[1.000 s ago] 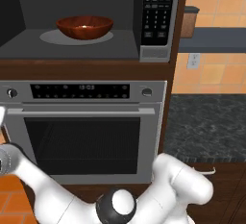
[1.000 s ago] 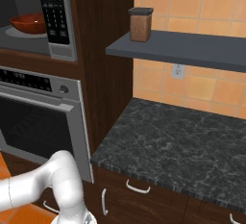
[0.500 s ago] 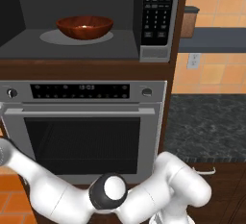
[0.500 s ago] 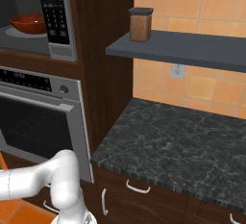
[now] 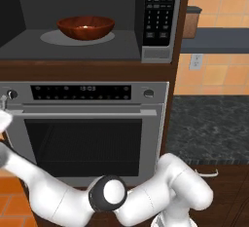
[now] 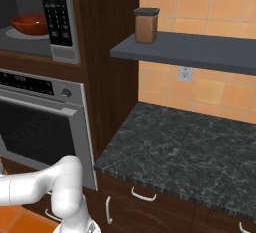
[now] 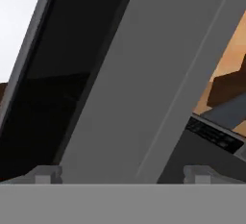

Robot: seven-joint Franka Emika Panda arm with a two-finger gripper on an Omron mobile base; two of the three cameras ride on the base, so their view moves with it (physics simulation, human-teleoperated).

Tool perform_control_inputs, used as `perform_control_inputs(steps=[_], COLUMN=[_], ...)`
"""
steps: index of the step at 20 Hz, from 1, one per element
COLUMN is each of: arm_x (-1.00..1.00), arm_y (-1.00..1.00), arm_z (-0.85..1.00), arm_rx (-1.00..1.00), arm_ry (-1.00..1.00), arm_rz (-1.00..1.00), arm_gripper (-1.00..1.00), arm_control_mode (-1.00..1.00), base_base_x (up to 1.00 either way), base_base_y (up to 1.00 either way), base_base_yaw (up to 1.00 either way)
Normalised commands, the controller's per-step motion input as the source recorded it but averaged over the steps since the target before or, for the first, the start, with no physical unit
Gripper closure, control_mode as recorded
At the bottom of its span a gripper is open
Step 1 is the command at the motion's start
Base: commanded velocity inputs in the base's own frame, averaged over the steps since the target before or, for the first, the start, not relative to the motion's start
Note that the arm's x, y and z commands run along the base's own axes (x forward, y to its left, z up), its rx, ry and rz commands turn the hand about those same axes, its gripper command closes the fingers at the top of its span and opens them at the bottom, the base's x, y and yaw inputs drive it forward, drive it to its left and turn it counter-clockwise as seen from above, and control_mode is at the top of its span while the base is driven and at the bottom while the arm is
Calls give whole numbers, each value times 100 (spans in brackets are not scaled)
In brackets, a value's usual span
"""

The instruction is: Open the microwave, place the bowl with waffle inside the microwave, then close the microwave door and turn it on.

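In the hand view the hand (image 7: 120, 172) is seen with its fingertips (image 7: 45, 174) spread wide, nothing gripped between them, close before the microwave door (image 7: 139, 83), whose grey steel edge slants across. The microwave (image 5: 92, 21) is seen open, the bowl (image 5: 85, 27) seated on its turntable. Below it the oven (image 5: 87, 128) is set; to the right, a jar (image 6: 146, 25) on a shelf (image 6: 190, 52) above the table (image 6: 185, 152).

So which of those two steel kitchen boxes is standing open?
The upper one, the steel-framed microwave: its dark cavity is exposed, with the glossy reddish-brown bowl inside. The wider steel oven below is shut, its bar handle flat across the front.
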Motion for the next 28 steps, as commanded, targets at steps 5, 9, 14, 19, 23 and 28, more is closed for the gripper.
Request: perform_control_inputs(steps=[5,9,14,19,23,28], arm_x=[-28,-38,-24,-49,-8,-35], arm_y=[-91,-82,-62,-65,-26,9], arm_z=[36,13,-6,0,20,11], arm_rx=[27,36,42,64,60,38], arm_ry=[-15,-3,3,12,23,8], arm_rz=[0,0,-5,0,-12,-14], arm_gripper=[-100,-100,-100,-100,-100,-100], arm_control_mode=[-100,-100,-100,-100,-100,-100], base_base_x=[0,0,0,0,0,0], base_base_y=[0,0,0,0,0,0], base_base_yaw=[0,0,0,0,0,0])
